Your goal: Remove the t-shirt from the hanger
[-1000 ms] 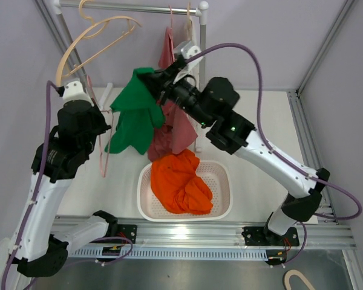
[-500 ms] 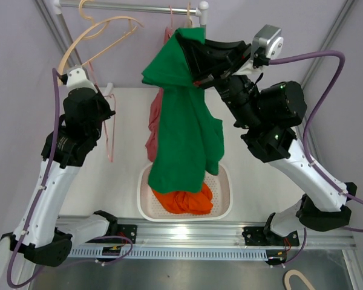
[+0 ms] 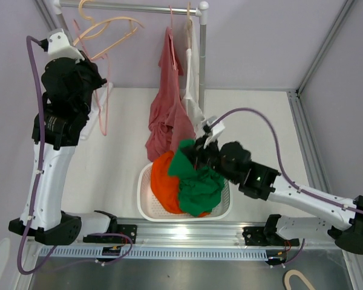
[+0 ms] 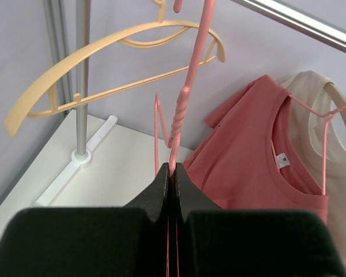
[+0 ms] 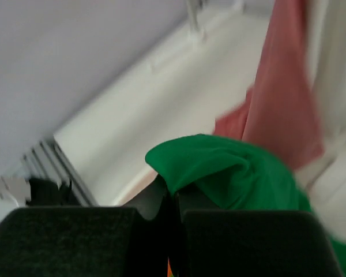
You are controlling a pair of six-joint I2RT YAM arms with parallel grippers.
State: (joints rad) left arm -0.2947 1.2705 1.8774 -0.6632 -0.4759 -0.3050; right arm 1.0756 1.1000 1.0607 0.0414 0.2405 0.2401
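The soft green t-shirt (image 3: 196, 184) lay in the near white plastic basket (image 3: 146, 208), pinched by the right gripper (image 5: 173, 187). The left gripper (image 4: 170, 171) pinched the bare thin pink hanger (image 4: 187, 86). Only hanging the hanger back on the rail and letting go seemed left.

Matt green cloth t-shirt (image 3: 199, 184), smooth pink hanger (image 4: 179, 115) seemingly plastic, shiny metal rail (image 4: 300, 22), white plastic basket (image 3: 144, 196).

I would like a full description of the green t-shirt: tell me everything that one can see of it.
The green t-shirt is plain bright green, of soft cloth, and on no hanger. It lies crumpled in the white basket, over the right part of the orange garment. Its upper fold is lifted to a peak, and the right hand is shut on that fold. No collar or sleeve can be told apart.
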